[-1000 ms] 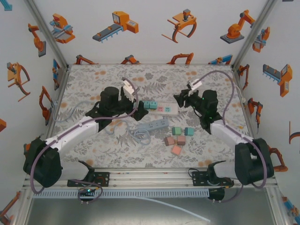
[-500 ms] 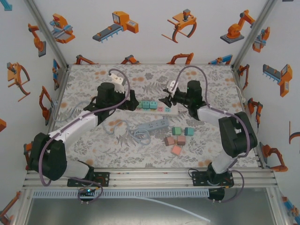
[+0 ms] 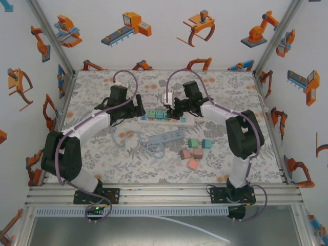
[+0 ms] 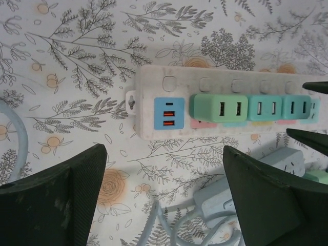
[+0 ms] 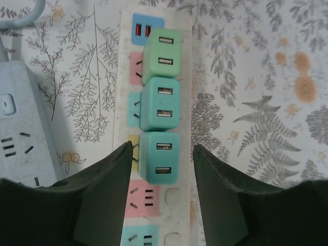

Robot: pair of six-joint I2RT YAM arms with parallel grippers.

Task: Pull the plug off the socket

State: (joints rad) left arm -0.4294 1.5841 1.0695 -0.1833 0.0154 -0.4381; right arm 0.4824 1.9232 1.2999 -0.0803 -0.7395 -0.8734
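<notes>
Over the far middle of the floral-patterned desk (image 3: 102, 154), the right pincer (image 5: 162, 148) has swung in and now, released, flanks the rightmost mint-green square plug (image 5: 160, 158), which is seated in the long white power strip (image 5: 179, 18). The left pincer (image 4: 164, 154), also released, has reached the strip's left end. Closing on that plug looks next.

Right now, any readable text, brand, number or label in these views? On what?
No readable text anywhere.
white power strip: no brand or words, just blank buttons and coloured socket faces.
green plugs: USB slots, no lettering.
grey-blue power strip: no legible marking.
wall stickers: robot drawings, no words.
</notes>
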